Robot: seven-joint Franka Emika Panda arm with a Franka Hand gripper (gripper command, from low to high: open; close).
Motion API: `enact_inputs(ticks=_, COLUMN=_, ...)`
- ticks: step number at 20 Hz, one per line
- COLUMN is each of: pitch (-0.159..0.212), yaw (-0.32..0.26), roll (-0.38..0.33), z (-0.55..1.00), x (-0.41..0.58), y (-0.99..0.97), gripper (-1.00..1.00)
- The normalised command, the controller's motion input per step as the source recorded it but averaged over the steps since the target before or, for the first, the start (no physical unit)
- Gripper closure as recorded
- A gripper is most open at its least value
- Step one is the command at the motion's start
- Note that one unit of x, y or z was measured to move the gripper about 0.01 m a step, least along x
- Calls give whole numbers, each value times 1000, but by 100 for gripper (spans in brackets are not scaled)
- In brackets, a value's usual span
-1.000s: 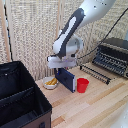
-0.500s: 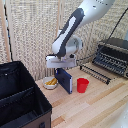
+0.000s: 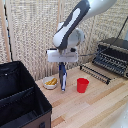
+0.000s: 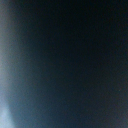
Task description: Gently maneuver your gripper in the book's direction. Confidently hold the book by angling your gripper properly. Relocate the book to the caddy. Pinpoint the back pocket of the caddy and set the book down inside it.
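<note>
**Robot arm holds a dark book upright above a wooden counter**

In the exterior view, a bulky white robot arm reaches down from the upper right. Under its white boxy wrist, the tool (image 3: 62,66) is clamped on the top edge of the book (image 3: 62,77), a thin navy-blue hardcover that hangs edge-on and upright. The book's lower end is at or just above the light wooden counter (image 3: 95,107); contact cannot be judged.

Just beside the book, toward the exterior view's left, sits a small pale bowl (image 3: 50,83) with yellow contents. A red cup (image 3: 82,85) stands near the book on the other side. The caddy (image 3: 20,102), a large black box with an inner divider, fills the lower left corner, apart from the book. A black toaster oven (image 3: 113,54) stands at the far right.

The wrist view shows only a dark blue blur.
</note>
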Motion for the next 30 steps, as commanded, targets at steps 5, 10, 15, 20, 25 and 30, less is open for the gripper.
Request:
enact_inputs(ticks=5, pitch=123, yaw=-10, roll=-40, z=923, x=67, y=0, gripper=100)
enact_inputs(ticks=10, pitch=103, yaw=-103, roll=-5, z=985, x=264, y=37, gripper=100)
enact_inputs(ticks=15, pitch=14, yaw=-210, roll=-27, z=985, x=299, y=191, gripper=100)
enact_inputs(ticks=20, pitch=0, yaw=-259, roll=-9, z=891, x=133, y=175, gripper=100)
enact_inputs(ticks=25, pitch=-40, yaw=-310, roll=23, z=774, x=-34, y=39, gripper=100)
enact_inputs(ticks=30, pitch=-19, yaw=-284, roll=27, z=491, x=-12, y=223, gripper=100)
